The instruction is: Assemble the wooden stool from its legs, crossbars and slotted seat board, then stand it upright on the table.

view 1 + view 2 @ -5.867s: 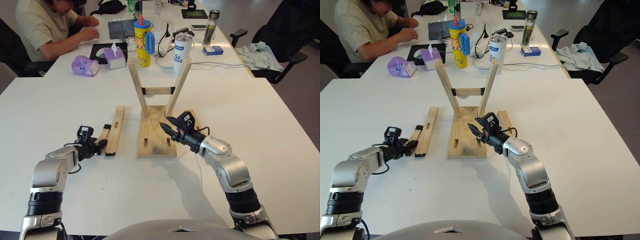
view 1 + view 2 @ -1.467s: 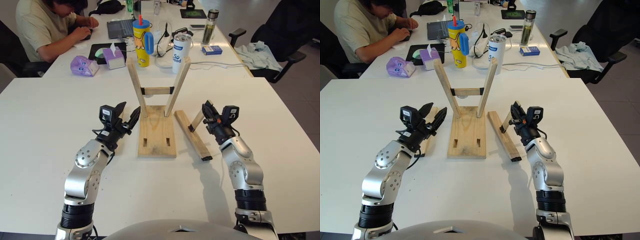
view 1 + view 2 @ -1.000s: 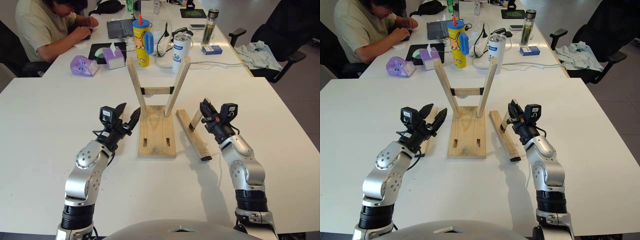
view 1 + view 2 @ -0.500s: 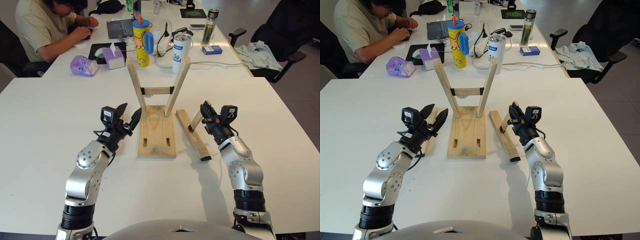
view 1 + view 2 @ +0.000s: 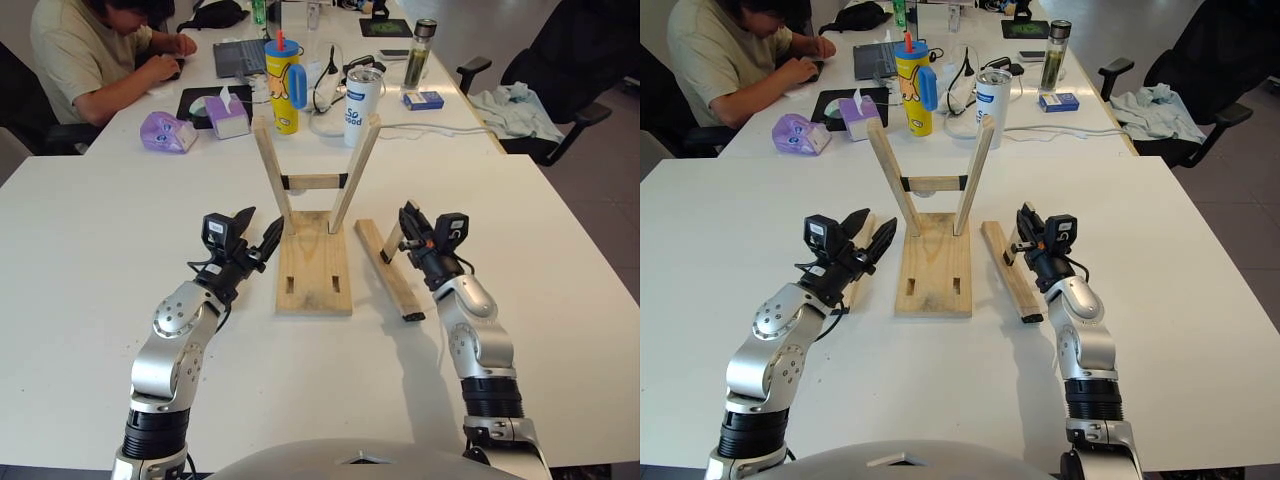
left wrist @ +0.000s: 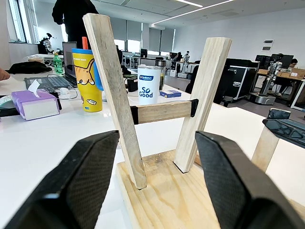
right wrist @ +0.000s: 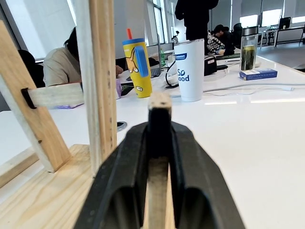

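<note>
Pale wooden slotted seat board (image 5: 313, 262) is lying flat on the white table (image 5: 100, 250), with an upright leg pair with crossbar (image 5: 315, 182) standing in its far slots. The loose wooden leg (image 5: 392, 275) is lying just right of the board, its long axis running far-to-near. The right gripper (image 5: 406, 232) is clamping that leg's short crossbar stub. The left gripper (image 5: 258, 225) is hovering at the board's left edge, fingers spread wide. Judgement: the left arm is sitting nearer the empty near slots (image 5: 337, 284).

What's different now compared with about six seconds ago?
The left pincer came up from the near left of the table to beside the board, jaws open. The right pincer swung off the board to its right and now clamps the short bar of the loose leg lying there. The board and its two standing legs stayed put.
</note>
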`<state>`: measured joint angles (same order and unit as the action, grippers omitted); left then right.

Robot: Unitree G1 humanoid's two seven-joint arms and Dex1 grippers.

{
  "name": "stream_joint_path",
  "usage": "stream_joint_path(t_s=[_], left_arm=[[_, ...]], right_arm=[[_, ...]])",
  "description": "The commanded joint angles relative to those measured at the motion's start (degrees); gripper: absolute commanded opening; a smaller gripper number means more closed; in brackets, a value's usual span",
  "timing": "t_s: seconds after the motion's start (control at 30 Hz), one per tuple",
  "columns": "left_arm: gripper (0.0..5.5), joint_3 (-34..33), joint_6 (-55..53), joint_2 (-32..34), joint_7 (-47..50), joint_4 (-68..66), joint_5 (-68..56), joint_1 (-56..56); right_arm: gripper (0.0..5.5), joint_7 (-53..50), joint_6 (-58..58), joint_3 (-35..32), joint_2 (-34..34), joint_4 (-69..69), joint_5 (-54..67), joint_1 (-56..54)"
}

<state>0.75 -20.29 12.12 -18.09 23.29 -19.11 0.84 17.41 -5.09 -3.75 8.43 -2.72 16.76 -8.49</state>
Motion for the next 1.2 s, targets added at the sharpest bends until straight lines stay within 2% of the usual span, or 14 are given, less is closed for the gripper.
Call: stream_joint_path(t_s=[0.03,0.27,0.53,0.93,0.97,1.2], left_arm=[[2.96,0.24,-0.52,0.27,0.05,0.43,0.38,0.53],[2.96,0.41,-0.36,0.11,0.35,0.77,0.55,-0.15],[2.96,0.68,-0.13,-0.07,0.36,0.03,0.66,0.74],[2.96,0.74,0.86,-0.38,0.46,-0.51,0.97,0.05],[2.96,0.78,0.92,-0.40,0.44,-0.55,1.01,0.02],[2.96,0.62,1.12,-0.64,0.53,-0.45,1.15,-0.36]], right_arm=[[0.44,0.36,0.56,2.43,0.32,-5.11,-3.93,6.92],[0.44,1.69,5.98,5.41,1.30,-5.29,-6.76,14.10],[0.44,0.96,1.81,5.51,2.30,-6.19,-6.46,4.89],[0.44,1.20,0.68,5.05,2.91,-4.55,-6.31,4.88],[0.81,1.39,0.30,4.97,2.99,-3.64,-5.95,4.60],[1.92,0.93,-6.35,2.39,3.08,7.61,-2.04,-0.22]])
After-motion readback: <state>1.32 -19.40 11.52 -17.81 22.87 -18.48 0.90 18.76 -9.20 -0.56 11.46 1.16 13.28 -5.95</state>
